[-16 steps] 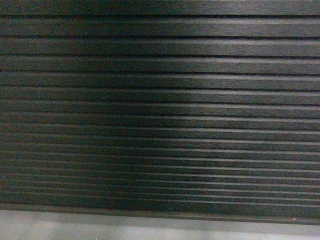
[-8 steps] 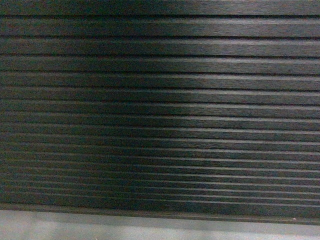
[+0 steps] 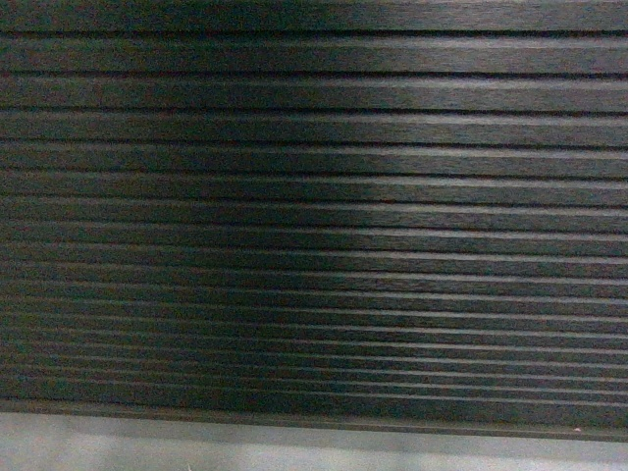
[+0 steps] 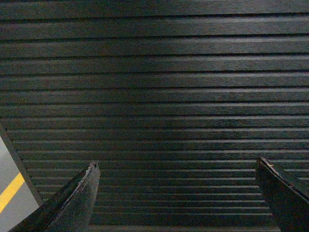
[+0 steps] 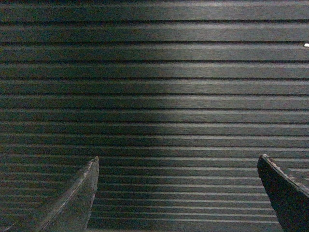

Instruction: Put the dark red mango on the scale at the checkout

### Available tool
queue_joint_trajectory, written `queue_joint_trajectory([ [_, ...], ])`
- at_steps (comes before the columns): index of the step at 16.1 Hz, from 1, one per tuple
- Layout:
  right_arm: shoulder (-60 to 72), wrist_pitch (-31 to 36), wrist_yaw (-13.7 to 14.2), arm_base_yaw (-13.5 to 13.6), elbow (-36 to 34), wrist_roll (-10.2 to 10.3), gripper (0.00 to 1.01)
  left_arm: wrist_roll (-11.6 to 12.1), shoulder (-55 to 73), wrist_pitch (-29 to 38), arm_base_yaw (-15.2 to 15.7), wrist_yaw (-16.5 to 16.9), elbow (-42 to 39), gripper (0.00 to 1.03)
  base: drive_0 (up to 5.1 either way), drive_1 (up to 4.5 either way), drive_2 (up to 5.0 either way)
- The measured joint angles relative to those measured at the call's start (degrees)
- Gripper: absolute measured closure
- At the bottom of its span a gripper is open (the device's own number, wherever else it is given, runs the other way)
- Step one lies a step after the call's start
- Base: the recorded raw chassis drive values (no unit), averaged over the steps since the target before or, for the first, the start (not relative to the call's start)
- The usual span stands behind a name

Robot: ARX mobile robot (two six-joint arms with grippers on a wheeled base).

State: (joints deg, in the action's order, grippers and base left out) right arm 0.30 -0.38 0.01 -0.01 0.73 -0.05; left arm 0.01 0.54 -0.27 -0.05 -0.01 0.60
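Note:
The dark slatted front of the checkout (image 3: 314,216) fills the head view, close up. The same slats of the checkout (image 4: 159,96) fill the left wrist view, where my left gripper (image 4: 176,166) is open with nothing between its fingers. In the right wrist view my right gripper (image 5: 177,162) is also open and empty, facing the checkout (image 5: 159,96). The dark red mango and the scale are out of view. Neither gripper shows in the head view.
A strip of grey floor (image 3: 294,449) runs below the counter's base. At the left edge of the left wrist view the counter's corner gives way to grey floor with a yellow line (image 4: 9,192).
The head view has barely shifted; the slats sit almost exactly where they were.

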Motion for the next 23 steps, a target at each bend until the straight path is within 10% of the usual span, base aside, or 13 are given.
queue_joint_trajectory([
  [23,0.0,0.13,-0.04,0.0,0.0,-0.04,0.03,-0.02,0.0,0.13,0.0,-0.09,0.0,0.05,0.0,0.0,0.0],
])
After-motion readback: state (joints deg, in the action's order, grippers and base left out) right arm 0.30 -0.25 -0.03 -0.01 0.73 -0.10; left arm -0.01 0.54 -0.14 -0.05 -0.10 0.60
